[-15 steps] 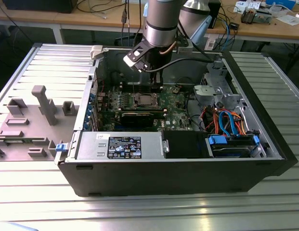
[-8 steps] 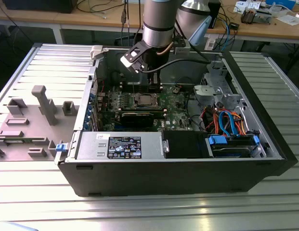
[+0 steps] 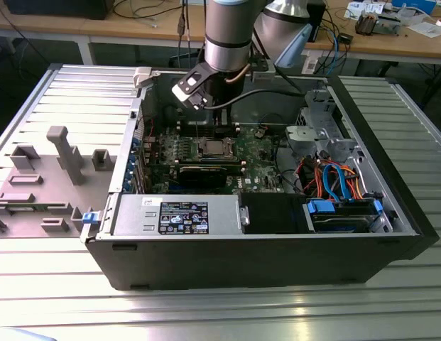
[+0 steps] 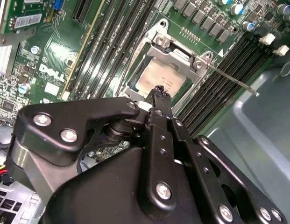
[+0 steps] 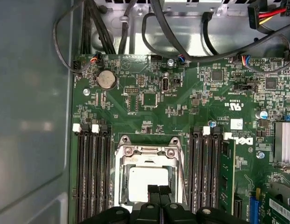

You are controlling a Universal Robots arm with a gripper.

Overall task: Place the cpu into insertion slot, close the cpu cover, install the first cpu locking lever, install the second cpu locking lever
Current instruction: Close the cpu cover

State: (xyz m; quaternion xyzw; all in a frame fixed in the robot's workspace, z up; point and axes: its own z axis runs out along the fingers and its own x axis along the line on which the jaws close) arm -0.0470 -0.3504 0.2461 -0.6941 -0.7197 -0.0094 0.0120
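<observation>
Gripper [image 5: 159, 189] fingers are pressed together, empty, hovering just above the cpu [image 5: 145, 179], seated in the insertion slot [image 5: 117, 186] under the lowered cpu cover [image 5: 149, 162]. I'd press the loose-looking locking lever [image 4: 229, 78] beside them down slowly.

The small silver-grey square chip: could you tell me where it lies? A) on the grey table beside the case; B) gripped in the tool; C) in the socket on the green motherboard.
C: the small silver-grey square chip sits on the green motherboard, framed by the thin silvery metal cover.
</observation>
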